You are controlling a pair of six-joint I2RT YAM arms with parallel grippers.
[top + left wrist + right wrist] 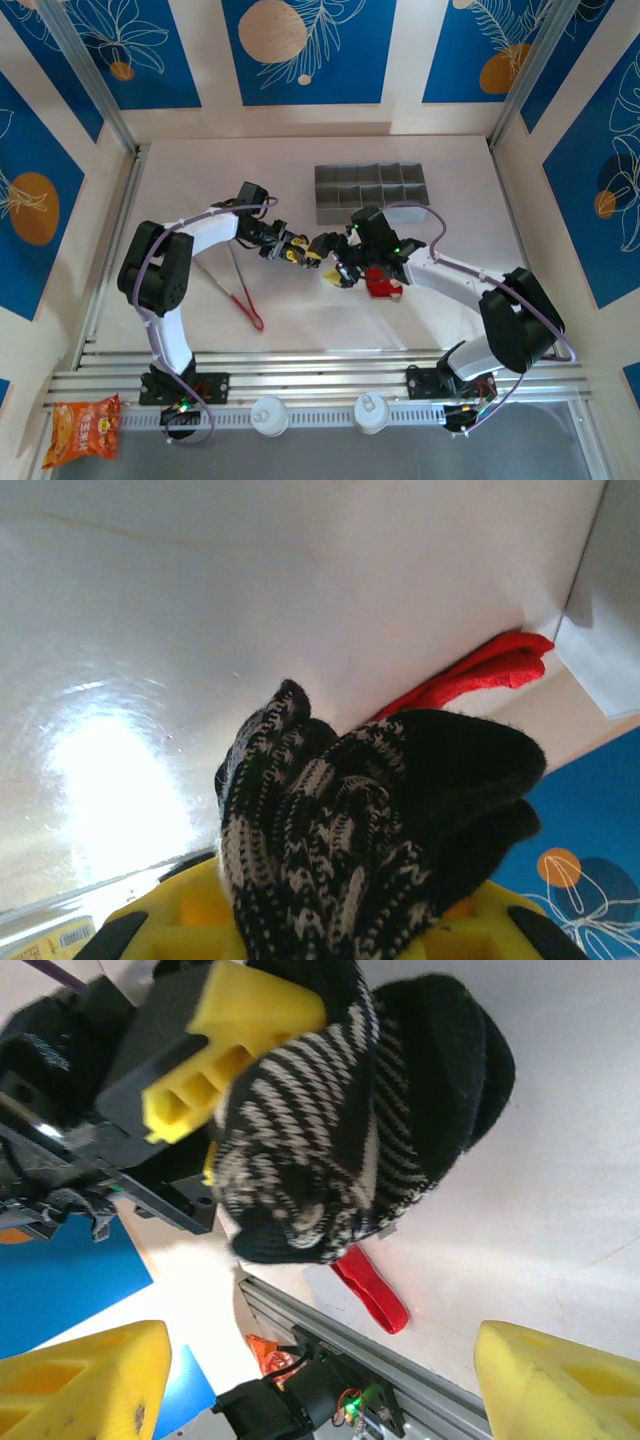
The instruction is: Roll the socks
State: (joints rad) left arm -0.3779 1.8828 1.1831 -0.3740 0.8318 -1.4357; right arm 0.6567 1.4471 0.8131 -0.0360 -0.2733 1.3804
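Step in hand: my guess is I'm mid-roll on the striped sock [340,1130], handing the bundle from one arm to the other.
Left pincer [296,252]: pinching the striped sock, with one yellow finger pressed onto the top of the wad in the right wrist view.
Right pincer [338,272]: spread wide with nothing between the fingers, facing the bundle from its 3 o'clock side.
Striped sock: bunched into a loose lump about mid-bench [200,180], between the two pincers. I can't tell if it touches the surface or hangs just above it.
Red sock [490,665]: lying on the bench at roughly 4 o'clock from the bundle, just beside it under the right wrist. It looks unrolled.
How I'd do it well: bring the right fingers in around the fat dark end, not the floppy striped tip. Close slowly so both layers get caught, and only then let the left side loosen. A bite that's too shallow probably lets the roll spring open.
Grip feel: the knit is soft and squashy, so I'd expect it to slip instead of fighting back.
Watch out: the tongs [240,290] sit at 7 o'clock from the left pincer, near enough to snag on a swing.
Also around: the compartment tray [372,192] at 1 o'clock, close by.
Progress: early, I reckon. One sock is loosely wadded and the red one isn't started.
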